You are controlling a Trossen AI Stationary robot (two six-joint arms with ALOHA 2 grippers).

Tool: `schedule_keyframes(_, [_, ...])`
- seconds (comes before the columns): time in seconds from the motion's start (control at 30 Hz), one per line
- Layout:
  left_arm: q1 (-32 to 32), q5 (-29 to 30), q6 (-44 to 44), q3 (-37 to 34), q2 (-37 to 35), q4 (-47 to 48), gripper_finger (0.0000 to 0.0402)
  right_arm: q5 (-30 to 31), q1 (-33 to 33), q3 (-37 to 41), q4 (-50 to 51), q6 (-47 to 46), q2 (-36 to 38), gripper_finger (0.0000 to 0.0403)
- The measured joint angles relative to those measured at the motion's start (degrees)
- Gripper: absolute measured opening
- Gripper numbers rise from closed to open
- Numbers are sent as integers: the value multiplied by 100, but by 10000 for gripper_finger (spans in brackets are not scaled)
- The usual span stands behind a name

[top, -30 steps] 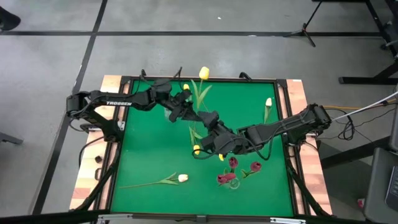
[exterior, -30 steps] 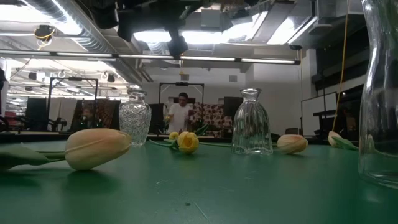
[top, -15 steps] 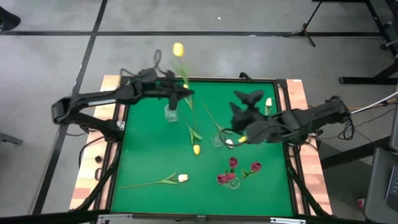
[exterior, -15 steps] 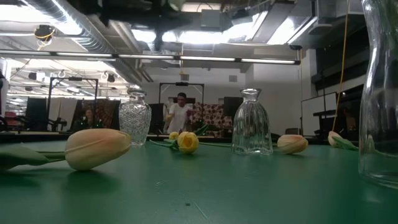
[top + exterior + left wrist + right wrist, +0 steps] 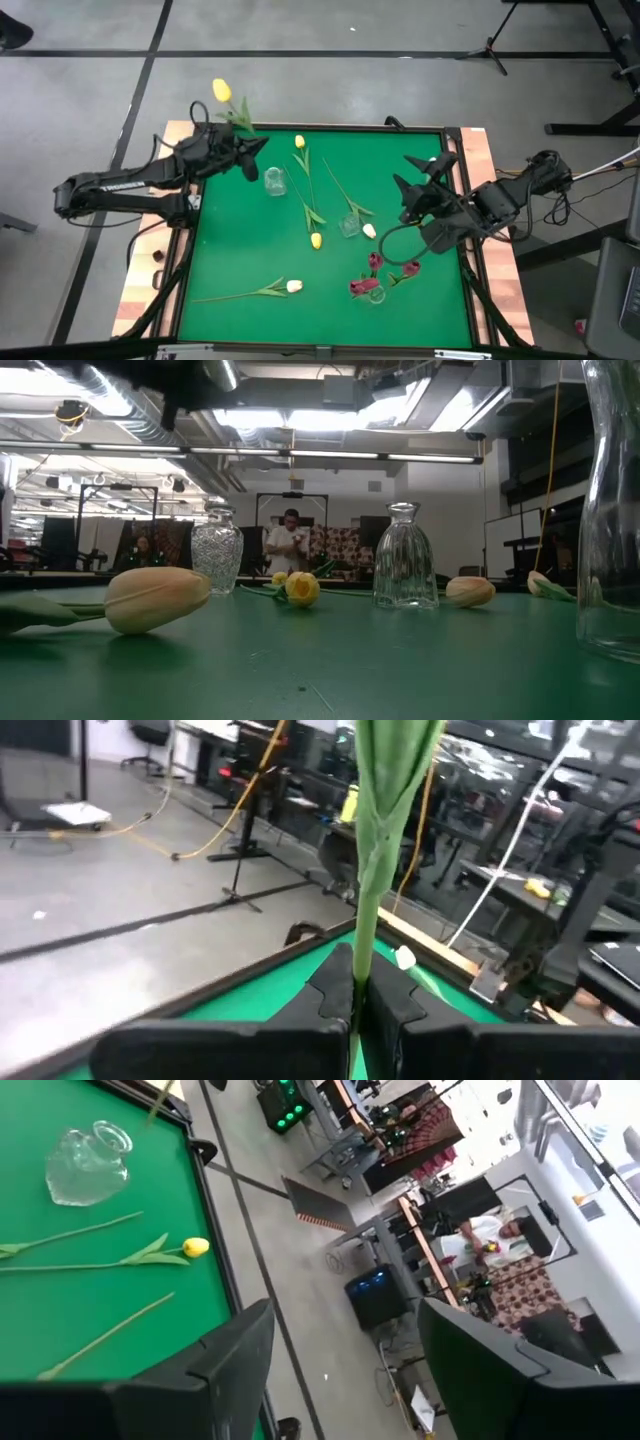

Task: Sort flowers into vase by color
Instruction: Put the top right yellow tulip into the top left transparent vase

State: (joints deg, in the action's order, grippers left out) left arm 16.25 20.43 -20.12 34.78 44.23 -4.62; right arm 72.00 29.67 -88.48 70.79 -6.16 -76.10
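My left gripper (image 5: 256, 148) is over the table's far-left corner, shut on a yellow tulip (image 5: 221, 90) that it holds up in the air. My right gripper (image 5: 421, 176) hovers open near the right edge and touches nothing. Two yellow tulips (image 5: 316, 240) (image 5: 299, 142) and three cream ones (image 5: 293, 286) (image 5: 369, 231) lie flat on the green mat. Dark red tulips (image 5: 375, 261) stick by their stems into a small glass vase (image 5: 376, 293). Two other glass vases (image 5: 275, 181) (image 5: 349, 226) stand near the middle. My left gripper pinches the yellow tulip's green stem (image 5: 358, 978) between its two fingers (image 5: 392, 1002), below the leaves. The fingers come level from the table's left and lie across the stem. The tulip is lifted clear, standing up from the fingers with its head on top.
A raised dark frame (image 5: 320, 127) borders the mat. In the low view a tall glass vase (image 5: 610, 510) stands close at the right, with two smaller vases (image 5: 217, 550) (image 5: 402, 556) farther back. A person (image 5: 291, 540) stands in the room beyond the table.
Both grippers were close together over the middle of the table. My left gripper has drawn back toward the far-left corner, carrying the yellow tulip with it, lifted clear. My right gripper has pulled back toward the right edge.
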Motion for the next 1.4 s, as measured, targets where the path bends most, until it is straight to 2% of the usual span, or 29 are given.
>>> schedule_keyframes(0.13, [-117,346,-168,-619,-267,-360,0,-65,-3,8,28,-213,-3,250])
schedule_keyframes(0.27, [-271,367,-354,-883,-382,-406,0,-98,-4,8,28,-292,-4,250])
schedule_keyframes(0.47, [-618,872,-151,-904,-379,-330,0,-178,-4,8,26,-481,-4,250])
schedule_keyframes(0.57, [-745,915,-133,-904,-379,-176,0,-331,-4,8,45,-589,-4,250])
schedule_keyframes(0.73, [-879,1464,-82,-904,-359,170,0,-414,-4,8,131,-708,-4,250])
schedule_keyframes(1.0, [-880,1481,73,-904,-377,128,0,-516,-4,8,131,-735,-6,250])
schedule_keyframes(1.4, [-880,1202,-23,-902,-261,220,0,-588,-4,8,129,-916,-8,250])
